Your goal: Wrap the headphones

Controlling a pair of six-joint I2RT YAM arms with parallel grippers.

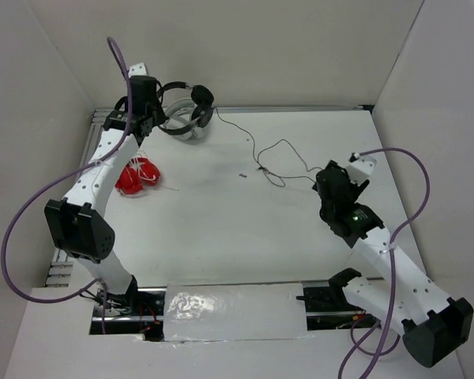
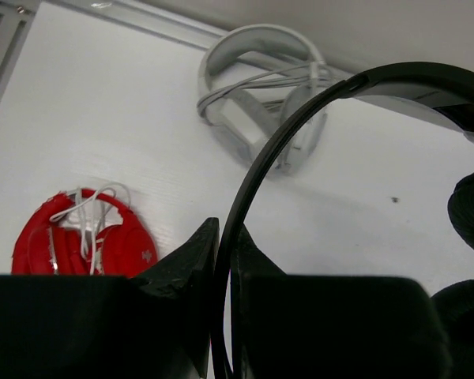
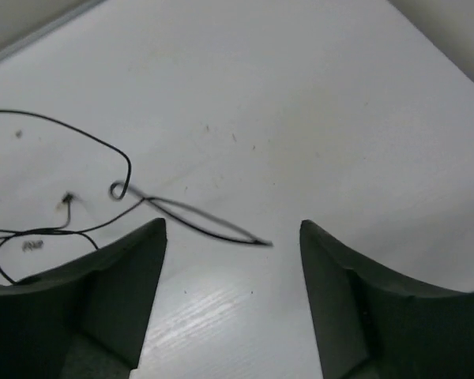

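Above the table's (image 1: 221,237) far-left corner my left pincer (image 2: 225,237) clenched the headphones (image 2: 300,118); my right pincer (image 3: 233,237) gaped; trailing cable (image 3: 129,162) could snag.

Headphones (image 1: 202,98) hang at the table's (image 1: 221,237) far left corner, seemingly above a second pair (image 2: 237,118); a third pair (image 1: 138,178) nearer; cable (image 3: 129,167) trails right.

black headphones (image 1: 203,96), white headphones (image 2: 257,33), red headphones (image 2: 126,245), white table (image 1: 221,229).
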